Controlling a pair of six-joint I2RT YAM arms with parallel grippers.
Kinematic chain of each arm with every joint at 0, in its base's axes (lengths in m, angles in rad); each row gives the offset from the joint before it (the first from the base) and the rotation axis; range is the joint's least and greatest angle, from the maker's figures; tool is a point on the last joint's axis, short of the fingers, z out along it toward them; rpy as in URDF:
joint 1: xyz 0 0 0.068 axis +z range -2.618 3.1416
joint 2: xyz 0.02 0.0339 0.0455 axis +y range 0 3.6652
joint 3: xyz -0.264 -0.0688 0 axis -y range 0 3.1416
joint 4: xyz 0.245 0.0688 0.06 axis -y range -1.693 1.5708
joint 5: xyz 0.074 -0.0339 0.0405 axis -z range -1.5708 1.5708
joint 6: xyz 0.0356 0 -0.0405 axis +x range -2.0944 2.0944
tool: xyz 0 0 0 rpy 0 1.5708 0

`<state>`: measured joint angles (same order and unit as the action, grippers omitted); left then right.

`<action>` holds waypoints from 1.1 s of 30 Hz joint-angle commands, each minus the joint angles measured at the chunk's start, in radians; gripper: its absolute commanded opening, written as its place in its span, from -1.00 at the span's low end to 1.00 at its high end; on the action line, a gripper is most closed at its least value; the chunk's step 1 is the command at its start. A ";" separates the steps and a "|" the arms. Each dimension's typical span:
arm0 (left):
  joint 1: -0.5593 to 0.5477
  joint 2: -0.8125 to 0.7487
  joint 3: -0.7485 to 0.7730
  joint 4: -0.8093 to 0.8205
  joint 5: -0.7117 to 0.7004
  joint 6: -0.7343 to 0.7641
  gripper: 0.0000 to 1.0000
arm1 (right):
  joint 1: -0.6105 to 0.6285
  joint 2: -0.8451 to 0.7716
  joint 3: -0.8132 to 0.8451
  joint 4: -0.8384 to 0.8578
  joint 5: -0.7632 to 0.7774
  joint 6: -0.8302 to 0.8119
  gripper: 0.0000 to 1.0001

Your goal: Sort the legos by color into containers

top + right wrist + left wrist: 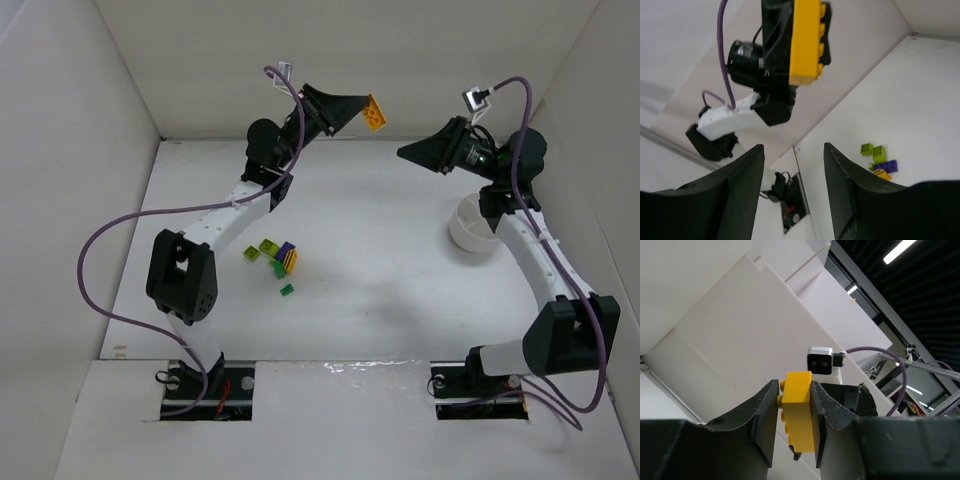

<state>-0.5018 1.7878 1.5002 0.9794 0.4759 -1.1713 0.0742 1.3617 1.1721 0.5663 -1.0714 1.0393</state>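
Note:
My left gripper (370,110) is raised high at the back and is shut on a yellow-orange lego (376,112). The left wrist view shows that lego (801,410) clamped between the fingers. My right gripper (405,152) is open and empty, raised and pointing left toward the held lego, which shows in the right wrist view (807,40). Loose legos lie mid-table: lime green ones (268,247), a purple one (288,252), a yellow one (291,265), dark green ones (287,290). They also show in the right wrist view (880,160). The white bowl (470,228) stands at the right, partly hidden by the right arm.
White walls enclose the table on the left, back and right. Purple cables (90,250) loop off both arms. The arm bases (200,385) sit at the near edge.

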 commanded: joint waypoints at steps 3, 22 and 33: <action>0.016 -0.091 0.006 0.048 -0.032 -0.057 -1.00 | 0.009 0.056 0.113 -0.127 0.192 0.151 0.13; 0.016 -0.053 0.052 -0.088 -0.062 -0.097 -1.00 | 0.118 0.157 0.187 0.075 0.166 0.248 0.55; 0.016 -0.031 0.060 -0.107 -0.053 -0.117 -1.00 | 0.127 0.175 0.208 0.118 0.166 0.191 0.26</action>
<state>-0.4885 1.7611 1.5215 0.8387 0.4171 -1.2743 0.1917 1.5330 1.3300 0.6003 -0.8970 1.2598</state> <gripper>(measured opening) 0.251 0.633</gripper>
